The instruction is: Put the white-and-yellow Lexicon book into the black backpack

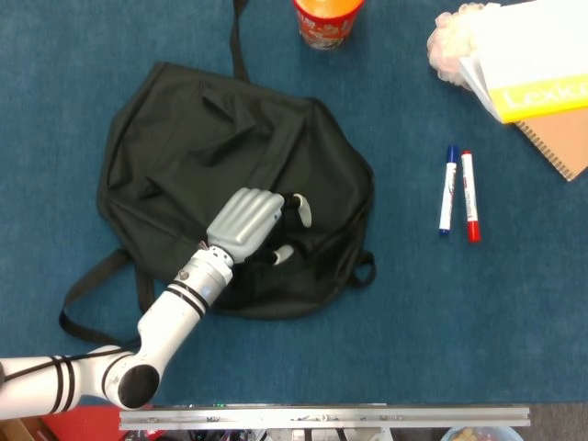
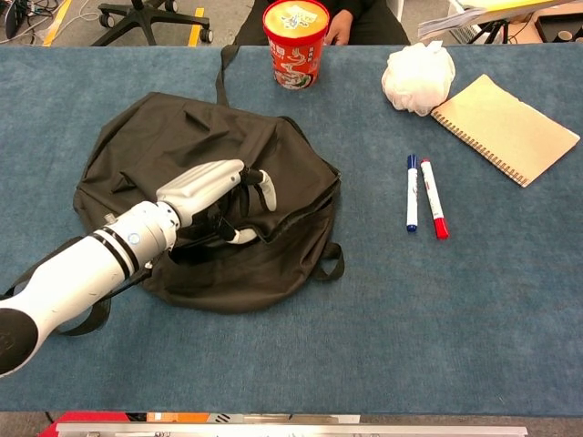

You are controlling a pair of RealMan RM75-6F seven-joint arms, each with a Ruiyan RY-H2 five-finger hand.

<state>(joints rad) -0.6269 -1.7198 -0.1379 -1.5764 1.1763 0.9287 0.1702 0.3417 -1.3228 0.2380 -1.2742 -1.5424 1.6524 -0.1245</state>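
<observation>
Blue carpet-like tabletop (image 1: 303, 358): one black fabric backpack (image 1: 184, 147), one white-and-yellow Lexicon book (image 1: 533, 55), two marker pens (image 1: 457, 193), one red noodle cup (image 2: 295, 41).
Left hand (image 1: 246, 223) grips a fold of backpack cloth, fingers curled down; book at 1 o'clock, well apart; right hand unseen.

Far beyond the hand stands a red noodle cup (image 2: 296, 42). Well to its right lie a blue marker (image 2: 412, 192) and red marker (image 2: 432, 198) (side by side), then a white mesh bath puff and tan spiral notebook (image 2: 504, 127).
</observation>
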